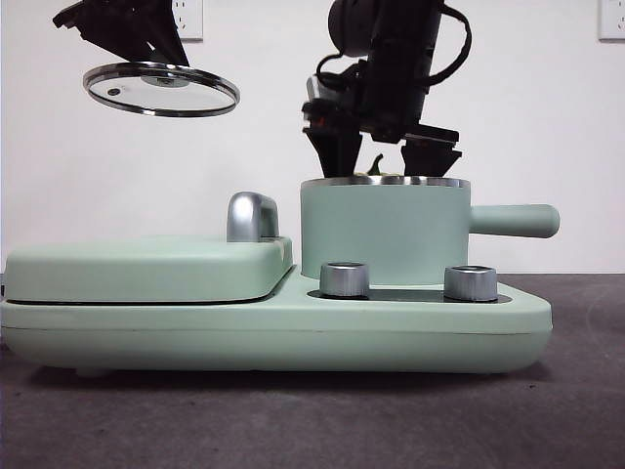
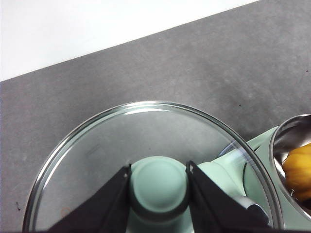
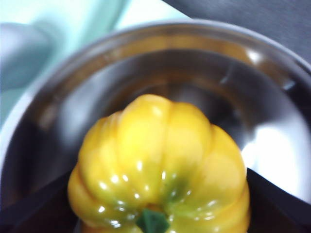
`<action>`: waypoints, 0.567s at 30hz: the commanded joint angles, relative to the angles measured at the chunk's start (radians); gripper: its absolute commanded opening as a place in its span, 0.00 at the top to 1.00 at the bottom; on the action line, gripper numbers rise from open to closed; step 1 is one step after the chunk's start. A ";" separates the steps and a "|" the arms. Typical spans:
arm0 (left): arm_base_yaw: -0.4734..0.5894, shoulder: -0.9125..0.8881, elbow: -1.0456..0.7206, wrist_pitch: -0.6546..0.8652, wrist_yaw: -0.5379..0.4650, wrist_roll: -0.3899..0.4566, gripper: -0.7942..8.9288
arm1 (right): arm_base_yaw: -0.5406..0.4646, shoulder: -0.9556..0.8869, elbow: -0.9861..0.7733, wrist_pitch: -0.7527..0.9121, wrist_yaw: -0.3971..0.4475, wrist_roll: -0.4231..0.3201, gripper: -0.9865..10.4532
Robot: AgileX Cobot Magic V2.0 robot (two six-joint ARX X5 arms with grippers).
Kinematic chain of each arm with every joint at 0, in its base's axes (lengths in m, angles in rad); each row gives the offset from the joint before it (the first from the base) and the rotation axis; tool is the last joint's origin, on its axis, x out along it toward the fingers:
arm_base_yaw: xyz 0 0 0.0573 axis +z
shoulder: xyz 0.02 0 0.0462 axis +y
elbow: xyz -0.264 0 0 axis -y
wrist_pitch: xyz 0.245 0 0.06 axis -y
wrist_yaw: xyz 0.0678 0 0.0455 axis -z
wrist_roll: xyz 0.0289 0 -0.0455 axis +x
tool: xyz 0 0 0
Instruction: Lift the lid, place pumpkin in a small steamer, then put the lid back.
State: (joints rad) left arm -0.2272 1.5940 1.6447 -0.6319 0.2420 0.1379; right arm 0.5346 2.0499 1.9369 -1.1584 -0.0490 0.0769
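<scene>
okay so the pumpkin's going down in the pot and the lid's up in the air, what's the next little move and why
Probably lower the right gripper further, then open it: the pumpkin is still held at the steamer's rim, between the jaws. The left gripper holds the lid up, off to the side.

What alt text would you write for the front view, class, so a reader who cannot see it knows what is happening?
The right gripper reaches down into the small steamer, which stands on a mint-green appliance base with two silver knobs. To the upper left, the left gripper holds the lid tilted in the air, above the base's flat hinged cover.
</scene>
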 commanded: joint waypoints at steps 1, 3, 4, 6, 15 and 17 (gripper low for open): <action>-0.002 -0.004 0.035 0.025 0.008 -0.008 0.84 | 0.005 0.039 0.028 -0.001 0.006 -0.011 0.67; -0.002 -0.004 0.035 0.026 0.008 -0.009 0.84 | 0.005 0.048 0.028 0.001 0.006 -0.011 0.67; -0.002 -0.004 0.035 0.026 0.008 -0.009 0.84 | 0.005 0.050 0.028 -0.001 0.005 -0.011 0.67; -0.002 -0.004 0.035 0.026 0.008 -0.009 0.84 | 0.005 0.052 0.028 -0.001 0.006 -0.011 0.67; -0.002 -0.004 0.035 0.026 0.009 -0.012 0.84 | 0.005 0.081 0.028 -0.034 0.024 -0.010 0.67; -0.002 -0.004 0.035 0.026 0.009 -0.013 0.84 | 0.005 0.088 0.028 -0.037 0.024 -0.010 0.67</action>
State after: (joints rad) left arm -0.2272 1.5940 1.6447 -0.6319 0.2420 0.1345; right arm 0.5343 2.1067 1.9369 -1.1954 -0.0261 0.0746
